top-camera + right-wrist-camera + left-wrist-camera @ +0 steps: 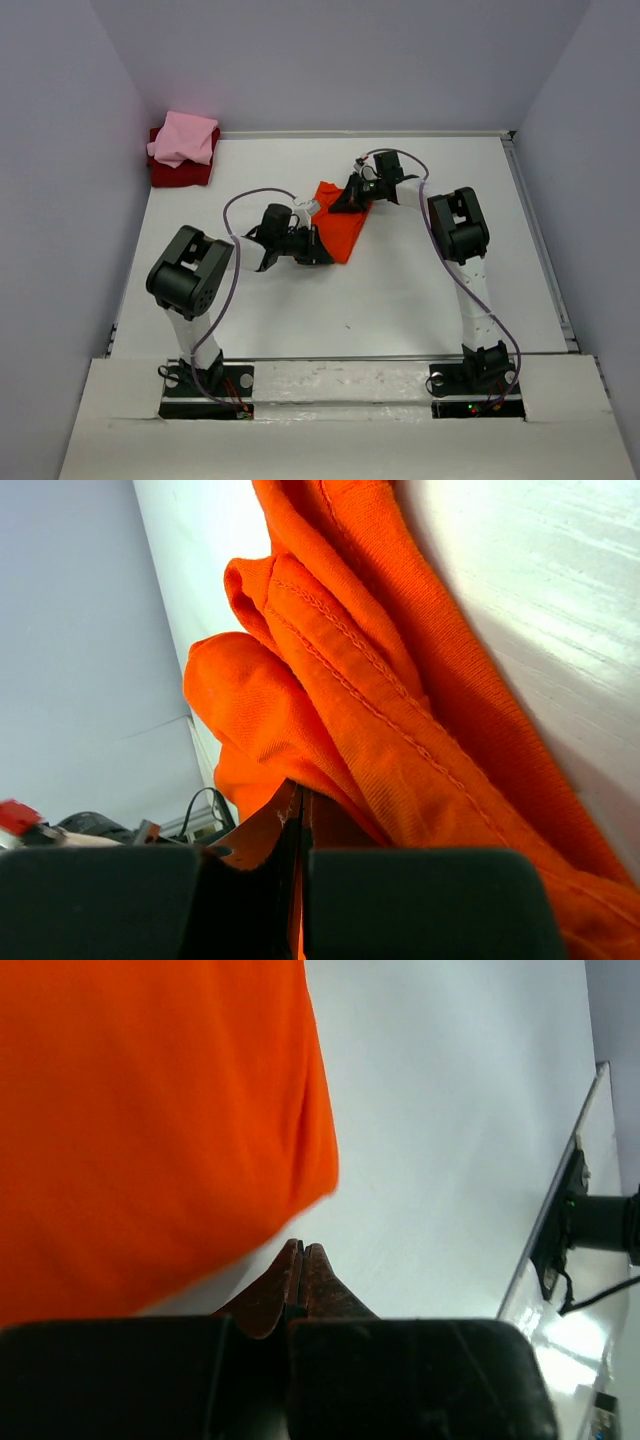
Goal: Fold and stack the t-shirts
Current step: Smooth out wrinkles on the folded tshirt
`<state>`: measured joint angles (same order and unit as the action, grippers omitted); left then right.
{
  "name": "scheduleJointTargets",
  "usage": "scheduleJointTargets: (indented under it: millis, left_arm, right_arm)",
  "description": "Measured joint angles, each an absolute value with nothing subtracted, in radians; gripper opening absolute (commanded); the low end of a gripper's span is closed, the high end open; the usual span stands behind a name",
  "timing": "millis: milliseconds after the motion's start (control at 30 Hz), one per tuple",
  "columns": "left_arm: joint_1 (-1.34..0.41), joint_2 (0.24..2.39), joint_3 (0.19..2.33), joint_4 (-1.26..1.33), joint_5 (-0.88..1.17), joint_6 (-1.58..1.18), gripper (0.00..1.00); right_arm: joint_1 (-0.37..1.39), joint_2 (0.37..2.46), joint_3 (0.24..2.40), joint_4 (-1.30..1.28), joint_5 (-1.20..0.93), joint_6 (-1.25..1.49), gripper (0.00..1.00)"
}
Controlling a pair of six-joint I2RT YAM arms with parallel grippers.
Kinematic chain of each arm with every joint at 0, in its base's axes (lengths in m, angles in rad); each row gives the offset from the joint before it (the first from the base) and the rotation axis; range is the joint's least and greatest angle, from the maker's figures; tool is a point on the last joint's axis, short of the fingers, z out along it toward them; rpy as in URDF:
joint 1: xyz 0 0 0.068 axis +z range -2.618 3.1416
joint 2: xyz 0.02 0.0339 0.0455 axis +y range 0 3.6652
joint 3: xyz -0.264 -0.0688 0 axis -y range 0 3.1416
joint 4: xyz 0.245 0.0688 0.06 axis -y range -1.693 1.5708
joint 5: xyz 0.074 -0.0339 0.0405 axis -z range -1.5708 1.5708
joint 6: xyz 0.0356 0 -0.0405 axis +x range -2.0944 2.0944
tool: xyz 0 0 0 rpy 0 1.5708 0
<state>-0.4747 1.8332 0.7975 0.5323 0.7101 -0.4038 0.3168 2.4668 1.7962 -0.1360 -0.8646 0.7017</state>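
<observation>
The bright orange-red t-shirt [342, 226] lies partly folded in the middle of the table. My right gripper [347, 196] is at its far edge, shut on a bunched fold of the orange-red t-shirt [400, 710]; a sliver of cloth shows between the fingertips [285, 810]. My left gripper [318, 246] is at the shirt's near left edge, shut and empty, its tips [302, 1252] just off the cloth [150, 1110] above the bare table. The light pink t-shirt [185, 138] lies folded on the dark red t-shirt [180, 173] at the far left corner.
White table [420, 290] with raised edges, grey walls on three sides. The right arm's base [600, 1222] and cable show at the table's near edge in the left wrist view. Both arms reach in over the middle.
</observation>
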Motion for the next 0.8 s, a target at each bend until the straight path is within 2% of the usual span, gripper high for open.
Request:
scheduleJointTargets:
  millis: [233, 400, 600, 800]
  left_arm:
    - [-0.524, 1.681, 0.722, 0.363, 0.722, -0.434, 0.00]
    - [-0.524, 1.606, 0.809, 0.242, 0.690, -0.414, 0.00]
    - [-0.458, 1.643, 0.973, 0.239, 0.691, -0.405, 0.00]
    - [-0.376, 1.838, 1.031, 0.332, 0.779, -0.429, 0.00]
  right_arm:
    - [0.316, 2.465, 1.796, -0.135, -0.862, 0.695, 0.00]
    - [0.316, 2.465, 1.796, -0.135, -0.861, 0.695, 0.00]
    - [0.316, 2.465, 1.796, -0.136, -0.861, 0.695, 0.00]
    - [0.316, 2.465, 1.796, -0.136, -0.862, 0.692, 0.00]
